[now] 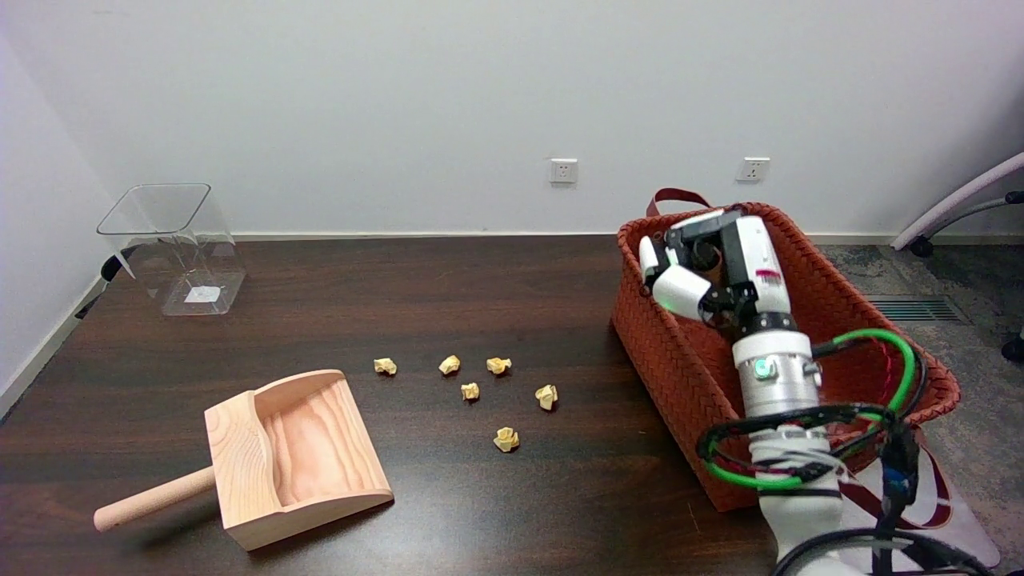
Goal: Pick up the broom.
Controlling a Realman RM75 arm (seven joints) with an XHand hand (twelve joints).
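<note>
Right hand (708, 264) reaches over woven red basket (808, 344) at desk's (480, 288) right end, fingers curled; grip cannot be made out. Broom not visible, possibly hidden inside basket. Wooden dustpan (288, 456) lies front left, crumpled paper scraps (470, 390) scattered mid-desk.

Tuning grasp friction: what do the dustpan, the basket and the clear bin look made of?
Dustpan: unfinished light wood, with visible grain and a matte surface. Basket: rust-red woven strips, perhaps leather or plastic; the weave is clear, the fibre is not. Clear bin: transparent, glossy rigid plastic, possibly acrylic.
</note>
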